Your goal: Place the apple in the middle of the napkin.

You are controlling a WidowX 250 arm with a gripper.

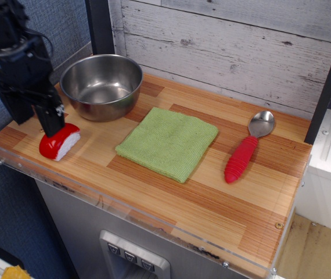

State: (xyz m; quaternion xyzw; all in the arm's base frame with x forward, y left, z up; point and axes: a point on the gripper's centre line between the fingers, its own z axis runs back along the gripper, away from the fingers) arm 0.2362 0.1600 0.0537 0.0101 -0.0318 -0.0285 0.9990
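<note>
The apple [61,145] is a glossy red wedge with a white cut face, lying at the front left of the wooden counter. The napkin [168,142] is a light-green cloth lying flat in the middle of the counter, with nothing on it. My black gripper [33,118] hangs at the left edge, just above and behind the apple. Its fingers stand apart and hold nothing. The right fingertip [51,123] is right at the apple's top and hides part of it. The left one is over bare wood.
A steel bowl [101,85] stands at the back left, close behind the gripper. A red-handled metal spoon [245,152] lies right of the napkin. A clear acrylic rim [125,204] edges the counter's front and left. A plank wall runs along the back.
</note>
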